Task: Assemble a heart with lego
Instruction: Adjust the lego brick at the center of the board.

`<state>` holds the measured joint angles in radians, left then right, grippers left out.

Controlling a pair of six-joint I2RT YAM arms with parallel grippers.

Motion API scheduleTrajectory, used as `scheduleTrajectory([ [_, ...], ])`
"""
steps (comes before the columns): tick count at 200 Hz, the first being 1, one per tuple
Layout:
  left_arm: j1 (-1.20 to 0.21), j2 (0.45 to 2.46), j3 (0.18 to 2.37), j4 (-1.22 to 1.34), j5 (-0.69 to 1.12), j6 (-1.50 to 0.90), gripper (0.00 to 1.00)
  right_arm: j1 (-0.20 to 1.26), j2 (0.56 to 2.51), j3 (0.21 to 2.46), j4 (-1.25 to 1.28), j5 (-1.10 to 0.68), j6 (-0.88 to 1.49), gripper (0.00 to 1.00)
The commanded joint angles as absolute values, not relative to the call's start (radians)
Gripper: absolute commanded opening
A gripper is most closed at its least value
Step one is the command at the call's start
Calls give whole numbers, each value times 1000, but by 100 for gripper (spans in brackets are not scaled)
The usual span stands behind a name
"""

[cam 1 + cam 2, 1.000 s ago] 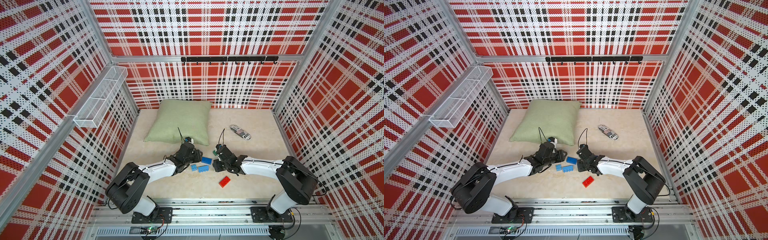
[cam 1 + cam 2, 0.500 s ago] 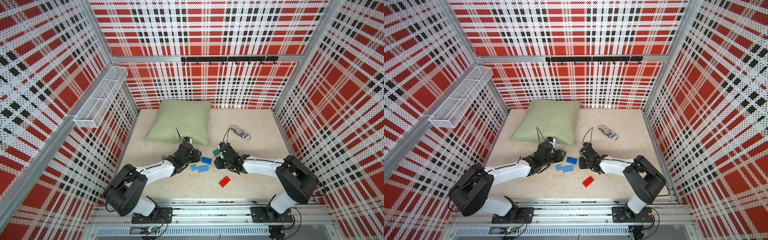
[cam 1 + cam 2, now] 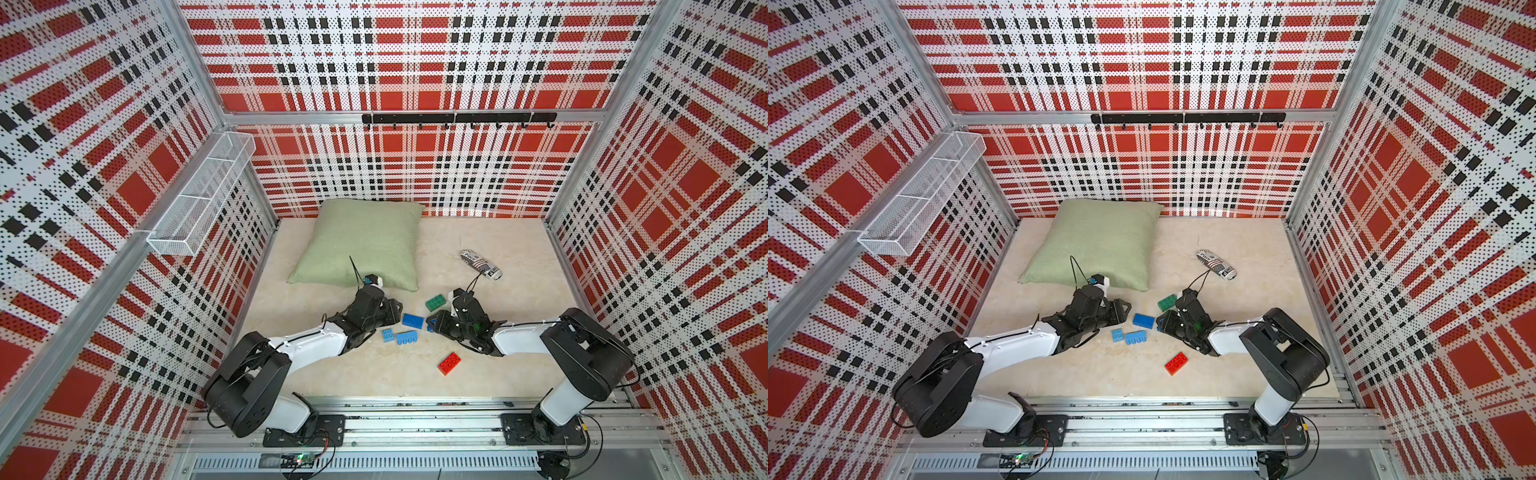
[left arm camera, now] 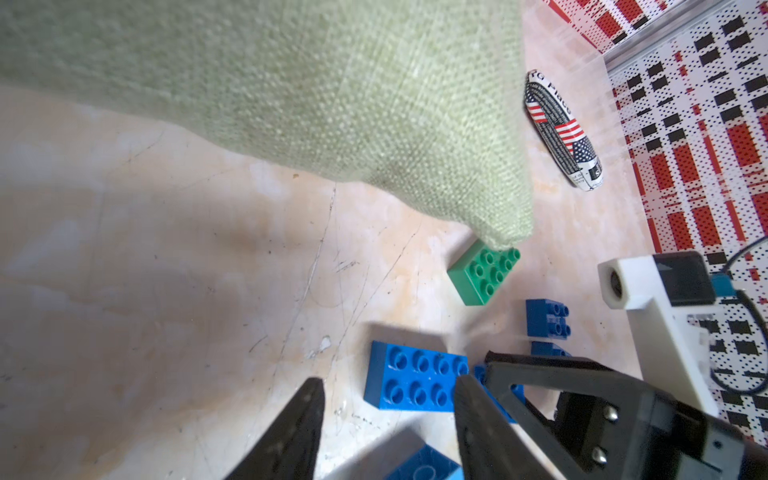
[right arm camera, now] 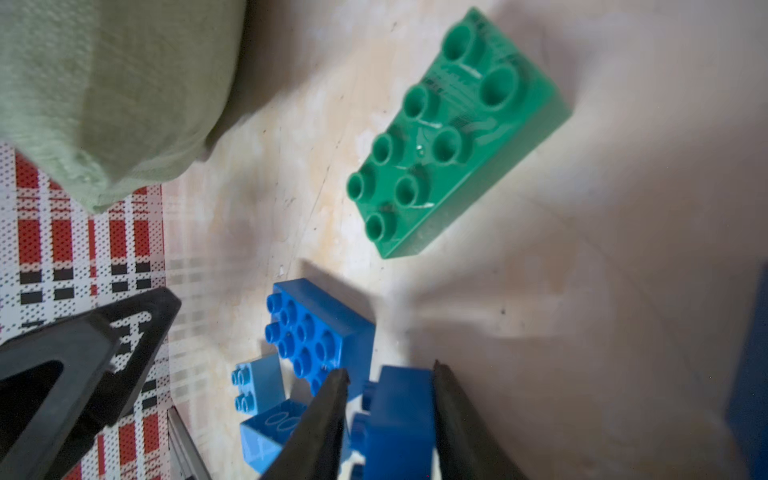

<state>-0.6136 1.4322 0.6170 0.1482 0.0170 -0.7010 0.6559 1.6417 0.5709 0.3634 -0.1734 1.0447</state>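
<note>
The right pincer [image 5: 390, 370] was clenched on a dark blue brick [image 5: 395, 415]. Its two black fingers [image 5: 328, 415] pressed the brick's opposite sides, and the brick was turned so that its studs faced sideways. The left pincer [image 4: 388, 386] stood released, with a clear gap between its fingers and nothing in it.

A blue eight-stud brick [image 3: 412, 320] lay flat on the counter [image 3: 519, 291] between the two pincers, studs up. It sat just beyond the left pincer's tips and did not touch them.

On the side towards the arm bases, a small light blue brick [image 3: 387, 335] lay just beside a long light blue brick [image 3: 406, 338]. Both were near the left pincer and outside its fingers.

The green brick [image 3: 435, 302] rested studs up past the right pincer, close to the corner of the pillow [image 3: 365, 245] and apart from the blue bricks. The red brick [image 3: 449, 363] lay alone nearer the front rail, beside the right arm's forearm and well apart from both pincers.

In both top views all of these bricks lay loose and separate. A printed packet [image 3: 481, 264] lay farther back on the counter, behind the right pincer.
</note>
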Motion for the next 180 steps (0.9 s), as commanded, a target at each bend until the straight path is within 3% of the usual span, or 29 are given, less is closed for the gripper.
scheduleTrajectory([
  [1, -608, 1413, 616, 147, 0, -684, 56, 651, 1609, 572, 277, -120, 1045, 43],
  [112, -603, 1372, 598, 124, -20, -684, 58, 644, 1414, 671, -119, 102, 838, 58],
  [154, -609, 1343, 568, 141, -17, -702, 58, 687, 1404, 797, -211, 85, 744, 58],
  [180, -614, 1314, 545, 142, -9, -708, 58, 718, 1447, 864, -325, 52, 568, 58],
])
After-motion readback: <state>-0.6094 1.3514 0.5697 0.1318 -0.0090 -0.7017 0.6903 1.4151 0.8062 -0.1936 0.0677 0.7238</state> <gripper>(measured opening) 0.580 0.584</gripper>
